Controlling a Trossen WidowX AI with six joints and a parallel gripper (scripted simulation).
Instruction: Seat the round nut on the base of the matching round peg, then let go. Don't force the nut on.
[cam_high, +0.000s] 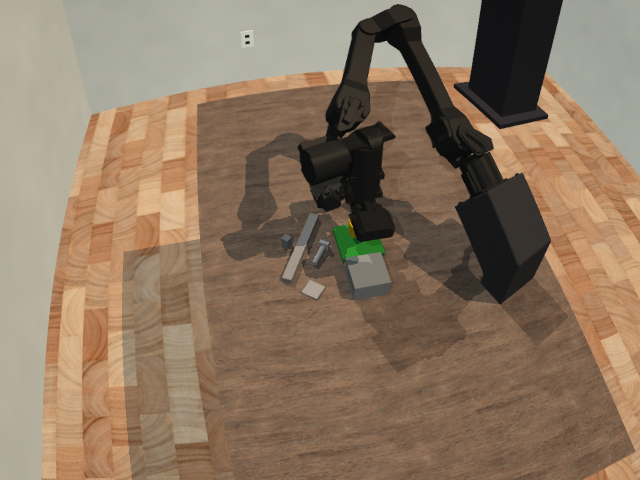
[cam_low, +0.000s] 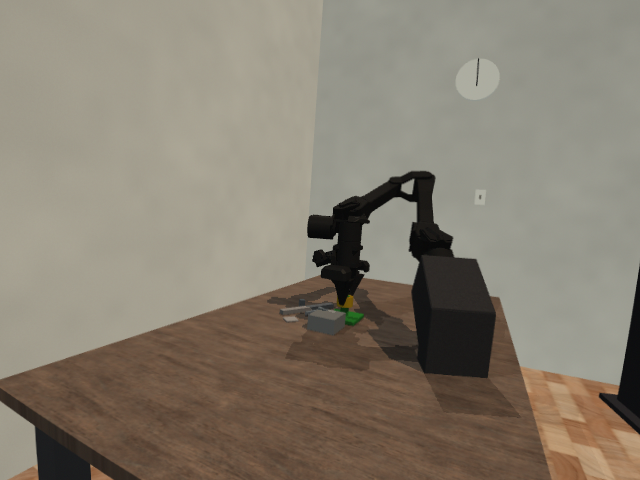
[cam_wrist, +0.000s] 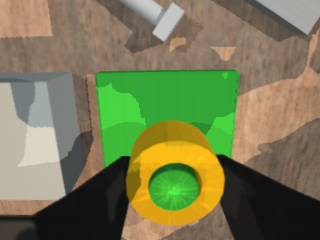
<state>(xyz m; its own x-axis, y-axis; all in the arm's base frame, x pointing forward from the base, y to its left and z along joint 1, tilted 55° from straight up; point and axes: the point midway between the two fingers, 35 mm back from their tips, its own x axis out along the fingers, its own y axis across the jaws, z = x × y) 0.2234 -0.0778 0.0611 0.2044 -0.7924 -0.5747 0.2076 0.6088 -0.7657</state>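
The round nut (cam_wrist: 175, 172) is a yellow ring held between my two black fingers. My gripper (cam_wrist: 172, 164) is shut on it. The round green peg (cam_wrist: 174, 186) shows inside the nut's hole, so the nut sits around the peg's top. The peg stands on a flat green base (cam_wrist: 167, 112). In the top view my gripper (cam_high: 369, 224) is low over the green base (cam_high: 359, 242), and only a sliver of the yellow nut (cam_high: 351, 225) shows. In the exterior view the nut (cam_low: 344, 301) is just above the base (cam_low: 353, 317).
A grey block (cam_high: 368, 277) lies right next to the green base. A grey bolt (cam_high: 320, 252), a long grey bar (cam_high: 300, 246), a small grey cube (cam_high: 285, 240) and a flat pale tile (cam_high: 312, 289) lie to the left. The arm's black base box (cam_high: 504, 237) stands to the right.
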